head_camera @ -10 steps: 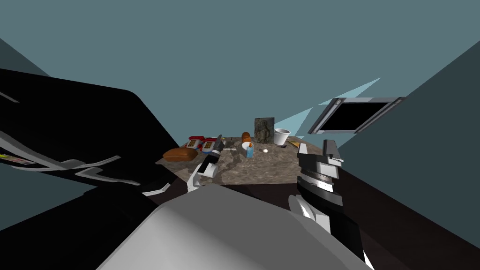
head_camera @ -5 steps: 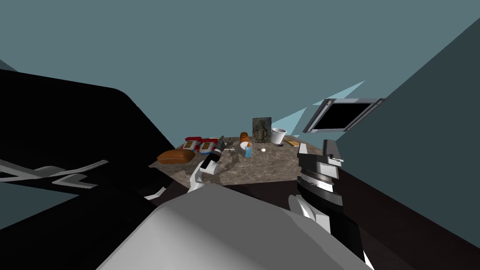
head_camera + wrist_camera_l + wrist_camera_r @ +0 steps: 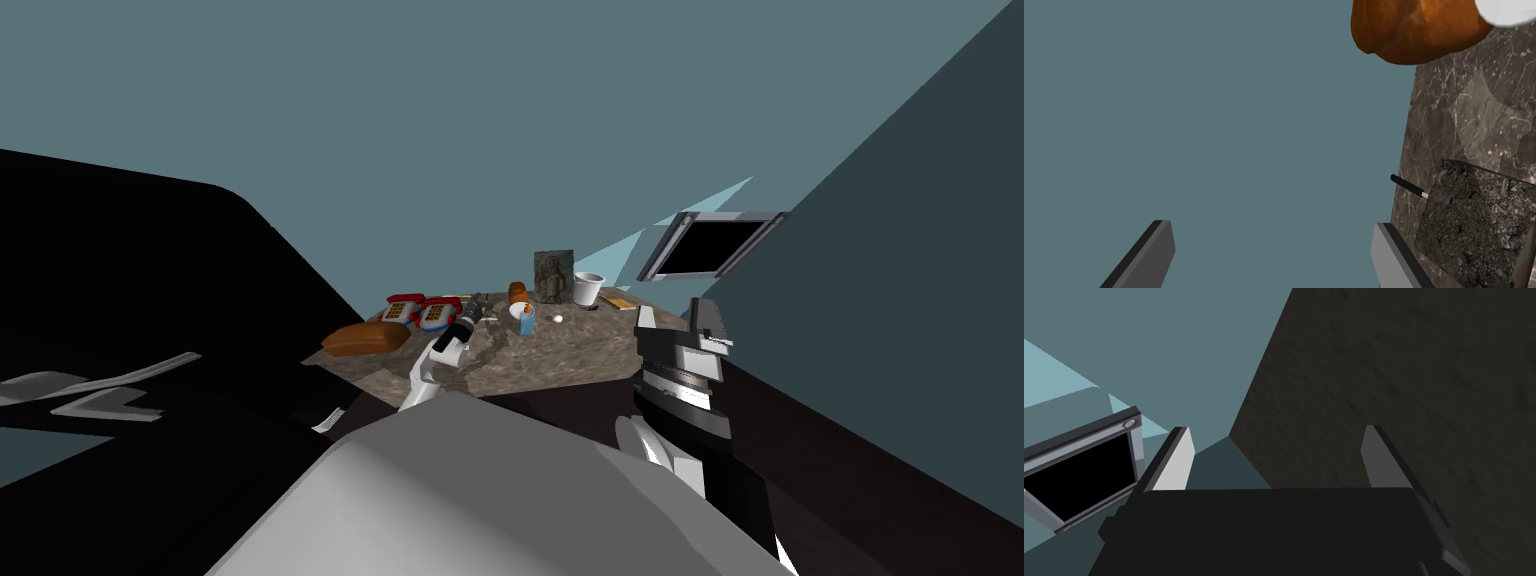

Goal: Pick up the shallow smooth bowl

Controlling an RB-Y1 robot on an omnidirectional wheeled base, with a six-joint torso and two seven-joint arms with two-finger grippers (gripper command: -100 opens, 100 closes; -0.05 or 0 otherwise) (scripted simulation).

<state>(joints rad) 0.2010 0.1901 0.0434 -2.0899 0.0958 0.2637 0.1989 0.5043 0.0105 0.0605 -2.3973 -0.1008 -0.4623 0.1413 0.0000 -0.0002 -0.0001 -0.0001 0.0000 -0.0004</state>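
Item 1, the surface (image 3: 560, 362): brown and marbled, with goods set mostly along its far edge.

Item 2, the shallow white bowl (image 3: 521, 310): it rests upright on the surface near the middle of the far edge, and nothing grips it. A blue carton (image 3: 527, 324) stands just in front of it on the near-edge side; I cannot tell whether they touch. An orange-brown lump (image 3: 518, 292) lies just behind the bowl. A small white egg (image 3: 557, 319) lies near it toward the right edge.

Item 3, the left gripper (image 3: 476, 304): it hangs over the surface, near the bowl on its left-edge side but apart from it. Its fingers (image 3: 1156, 250) are released, spread wide with nothing between them. The left wrist view shows a rough, gravel-textured panel (image 3: 1474, 225) close beside one finger. A thin black handle (image 3: 1406, 186) is at the panel's corner.

Item 4, the right gripper (image 3: 675, 318): it is held off the right edge of the surface, well apart from the goods, with its fingers released and empty.

Item 5, other goods:
- A bread loaf (image 3: 365, 338) lies at the left edge.
- Two red toy telephones (image 3: 420, 311) sit between the loaf and the left gripper.
- A dark relief plaque (image 3: 553, 276) and a white cup (image 3: 588, 289) stand toward the far right corner.
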